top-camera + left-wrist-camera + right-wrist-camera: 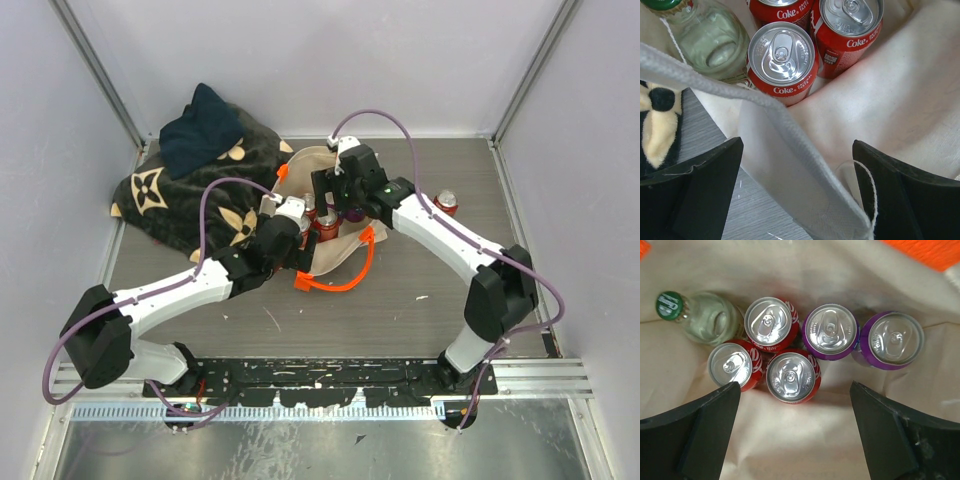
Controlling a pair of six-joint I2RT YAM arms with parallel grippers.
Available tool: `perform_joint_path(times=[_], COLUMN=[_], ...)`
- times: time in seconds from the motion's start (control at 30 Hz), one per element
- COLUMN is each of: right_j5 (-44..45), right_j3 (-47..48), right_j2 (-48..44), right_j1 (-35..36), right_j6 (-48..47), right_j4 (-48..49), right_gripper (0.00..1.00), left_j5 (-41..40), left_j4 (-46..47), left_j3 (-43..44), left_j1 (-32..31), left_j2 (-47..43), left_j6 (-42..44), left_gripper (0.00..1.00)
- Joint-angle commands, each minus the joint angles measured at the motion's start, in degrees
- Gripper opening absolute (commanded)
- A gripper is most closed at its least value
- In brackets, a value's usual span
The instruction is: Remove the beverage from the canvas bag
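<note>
The cream canvas bag (pixel 338 256) stands open at mid table, one orange handle (pixel 345 280) lying toward me. Inside it the right wrist view shows three red Coke cans (pixel 793 376), two purple cans (pixel 830 331) and a clear glass bottle with a green cap (pixel 705 320). My right gripper (pixel 336 200) hangs open over the bag's mouth, its midpoint (pixel 795 435) above bare canvas just short of the cans. My left gripper (pixel 295 224) is open and its midpoint (pixel 797 192) straddles the bag's near rim (pixel 785 130), one finger outside and one inside. Coke cans (pixel 781 57) and the bottle (pixel 712 37) lie beyond.
A dark patterned blanket (pixel 190 185) with a navy cloth (pixel 203 128) on it fills the back left. One red can (pixel 446 203) stands on the table right of the bag, beside my right arm. White walls close in the back and sides.
</note>
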Motion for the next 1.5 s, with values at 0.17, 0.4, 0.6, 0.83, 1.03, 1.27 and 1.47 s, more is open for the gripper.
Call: perform_joint_path(times=[0.17, 0.4, 0.6, 0.83, 1.03, 1.27, 1.47], right_j5=[-1.91, -1.8, -2.05, -2.36, -1.85, -1.7, -1.4], right_j3=[-0.09, -0.25, -0.1, 0.41, 0.08, 0.26, 1.13], right_j2=[4.5, 8.36, 10.73, 13.74, 15.12, 14.43, 11.88], right_j1=[0.61, 0.69, 0.7, 0.66, 0.68, 0.77, 0.91], right_j6=[-0.42, 0.54, 0.74, 0.59, 0.99, 0.93, 0.36], right_j4=[1.51, 1.6, 1.68, 1.62, 2.47, 3.12, 3.78], right_gripper=[0.96, 0.88, 0.86, 0.8, 0.73, 0.08, 0.01], left_j5=[-1.98, -3.3, -3.56, -3.46, -3.23, -2.6, -2.97], left_j4=[-0.15, -0.56, -0.83, -0.99, -1.24, -1.27, -1.33], left_j3=[-1.31, -2.58, -2.19, -1.25, -0.32, -0.49, -0.86], left_j1=[-0.3, -0.31, -0.31, -0.32, -0.35, -0.3, -0.3], left_j2=[-1.26, -3.28, -2.51, -1.47, -0.4, 0.03, -0.32], left_j6=[-1.76, -2.07, -1.89, -1.91, -1.19, -1.27, -0.97], left_gripper=[0.98, 0.98, 0.98, 0.98, 0.98, 0.98, 0.98])
